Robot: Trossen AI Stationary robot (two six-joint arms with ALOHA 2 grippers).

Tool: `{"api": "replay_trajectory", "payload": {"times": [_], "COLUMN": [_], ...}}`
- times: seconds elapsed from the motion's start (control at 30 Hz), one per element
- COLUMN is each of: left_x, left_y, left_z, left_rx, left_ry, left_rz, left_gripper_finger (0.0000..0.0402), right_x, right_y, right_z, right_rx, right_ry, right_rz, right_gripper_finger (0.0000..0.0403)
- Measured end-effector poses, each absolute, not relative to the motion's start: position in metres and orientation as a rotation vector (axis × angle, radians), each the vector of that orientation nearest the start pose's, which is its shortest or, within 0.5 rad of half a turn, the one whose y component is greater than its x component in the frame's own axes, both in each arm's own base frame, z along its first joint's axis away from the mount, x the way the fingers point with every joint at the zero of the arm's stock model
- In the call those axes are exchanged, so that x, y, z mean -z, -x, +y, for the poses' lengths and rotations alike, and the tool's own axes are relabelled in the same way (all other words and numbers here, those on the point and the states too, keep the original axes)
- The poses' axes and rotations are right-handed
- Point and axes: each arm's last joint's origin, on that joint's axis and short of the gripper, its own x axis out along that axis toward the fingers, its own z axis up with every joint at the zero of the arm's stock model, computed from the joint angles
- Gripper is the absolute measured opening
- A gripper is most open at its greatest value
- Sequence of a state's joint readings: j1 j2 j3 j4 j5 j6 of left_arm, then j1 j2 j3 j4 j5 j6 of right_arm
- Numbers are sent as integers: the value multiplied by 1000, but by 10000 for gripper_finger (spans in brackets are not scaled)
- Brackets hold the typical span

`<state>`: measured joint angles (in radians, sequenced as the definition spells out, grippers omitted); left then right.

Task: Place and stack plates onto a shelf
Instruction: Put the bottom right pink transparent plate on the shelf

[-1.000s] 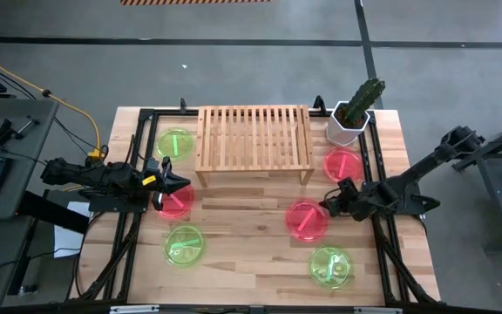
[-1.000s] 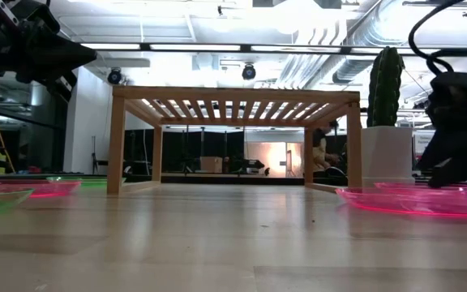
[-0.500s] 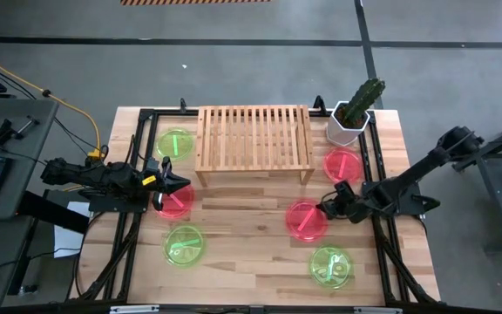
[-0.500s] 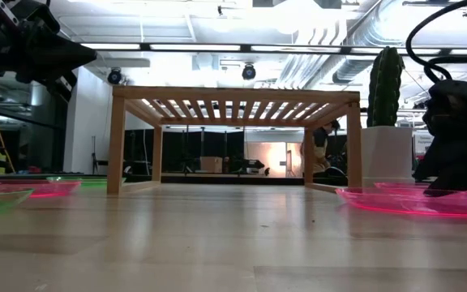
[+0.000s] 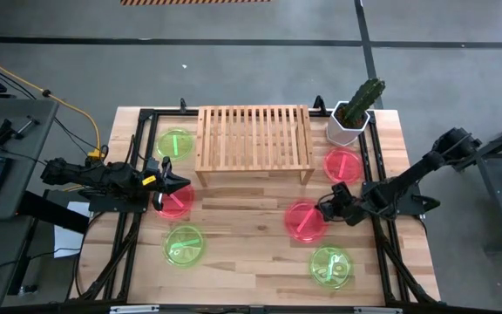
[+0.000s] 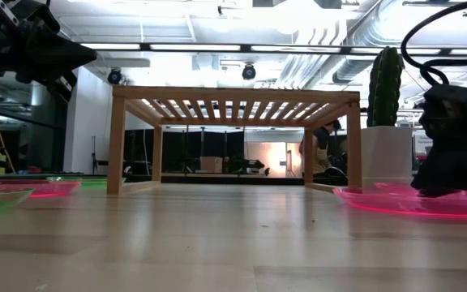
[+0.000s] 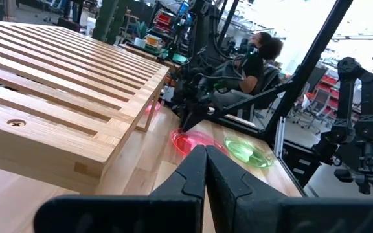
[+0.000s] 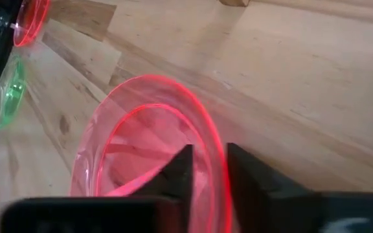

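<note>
Pinching the rim of a pink plate (image 5: 306,220) with your right gripper (image 5: 324,210).

You are gripping it on the table (image 5: 251,262) in front of the shelf's (image 5: 254,138) right end, fingers (image 8: 180,169) straddling the rim. Your left gripper (image 5: 184,184) is hovering pressed together over the pink plate near the left edge (image 5: 173,201). Green plates are lying by the shelf's left end (image 5: 174,142), near the front-left (image 5: 185,244) and front-right (image 5: 330,267); another pink plate (image 5: 342,164) is sitting beside the cactus pot (image 5: 348,124).
</note>
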<state>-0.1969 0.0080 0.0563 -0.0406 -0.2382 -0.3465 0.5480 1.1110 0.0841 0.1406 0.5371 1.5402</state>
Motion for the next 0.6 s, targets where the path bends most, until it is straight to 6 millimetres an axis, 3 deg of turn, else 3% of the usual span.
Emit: {"api": "replay_trajectory", "payload": {"times": [0.1, 0.6], "left_x": [-178, -178], "left_y": [-93, -93], "left_z": [-12, -12], "left_rx": [-40, -40], "left_ry": [348, 348], "left_rz": [-15, -15], "left_gripper_finger": [0, 0], "right_x": [-91, -118], "right_y": [-127, -128], "right_z": [60, 65], "right_rx": [533, 266], "right_ry": [-1037, -1168], "right_rz": [572, 534], "right_gripper_finger": [11, 0]}}
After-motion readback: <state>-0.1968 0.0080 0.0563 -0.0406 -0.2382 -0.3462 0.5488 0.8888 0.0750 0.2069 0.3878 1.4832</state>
